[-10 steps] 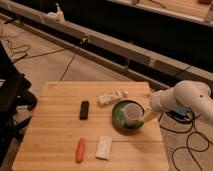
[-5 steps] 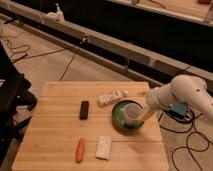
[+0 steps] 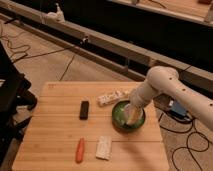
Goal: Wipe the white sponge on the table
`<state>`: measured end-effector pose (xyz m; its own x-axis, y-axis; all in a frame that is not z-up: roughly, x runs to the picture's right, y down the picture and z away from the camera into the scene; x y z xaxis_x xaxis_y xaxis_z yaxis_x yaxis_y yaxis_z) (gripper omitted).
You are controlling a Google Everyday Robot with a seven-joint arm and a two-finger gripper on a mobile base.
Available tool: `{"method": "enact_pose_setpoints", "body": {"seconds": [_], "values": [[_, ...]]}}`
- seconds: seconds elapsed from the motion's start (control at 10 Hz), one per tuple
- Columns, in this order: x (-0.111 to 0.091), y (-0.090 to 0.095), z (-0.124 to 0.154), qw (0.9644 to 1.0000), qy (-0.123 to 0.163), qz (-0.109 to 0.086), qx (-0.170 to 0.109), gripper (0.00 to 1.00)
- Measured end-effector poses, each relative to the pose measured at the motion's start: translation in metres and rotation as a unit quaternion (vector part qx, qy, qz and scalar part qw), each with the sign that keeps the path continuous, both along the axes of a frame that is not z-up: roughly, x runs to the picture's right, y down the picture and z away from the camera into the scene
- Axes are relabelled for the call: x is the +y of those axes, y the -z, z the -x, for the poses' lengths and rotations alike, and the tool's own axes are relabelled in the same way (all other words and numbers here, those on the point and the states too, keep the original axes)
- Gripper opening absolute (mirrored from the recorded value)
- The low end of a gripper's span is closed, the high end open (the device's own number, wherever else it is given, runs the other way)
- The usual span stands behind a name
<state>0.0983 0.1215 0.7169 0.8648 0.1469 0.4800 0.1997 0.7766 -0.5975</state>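
Note:
The white sponge (image 3: 103, 148) lies flat on the light-wood table (image 3: 55, 130) near its front edge, right of the orange carrot (image 3: 80, 150). My white arm reaches in from the right, and the gripper (image 3: 131, 116) hangs over the green bowl (image 3: 120, 119), above and right of the sponge, apart from it. The gripper holds nothing that I can make out.
A black rectangular object (image 3: 84, 109) lies mid-table. A longer lumpy white strip (image 3: 111, 97) lies behind the bowl. Cables and a blue box (image 3: 177, 109) lie on the floor at right. A black chair (image 3: 12, 95) stands at the table's left.
The arm has shifted left and forward, bringing the gripper further over the green bowl. The sponge and other objects have not moved.

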Motion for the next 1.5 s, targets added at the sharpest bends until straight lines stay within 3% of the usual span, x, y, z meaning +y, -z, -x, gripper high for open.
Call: {"method": "enact_pose_setpoints", "body": {"seconds": [0.2,0.5,1.0,1.1,1.5], "values": [[0.024,-0.008,0.031,0.9962,0.07,0.03,-0.041,0.78],[0.051,-0.011,0.071,0.9837,0.143,0.056,-0.094,0.78],[0.052,-0.01,0.072,0.983,0.147,0.056,-0.095,0.78],[0.055,-0.009,0.068,0.9798,0.165,0.058,-0.098,0.78],[0.077,-0.013,0.08,0.9544,0.256,0.063,-0.14,0.78]]}}
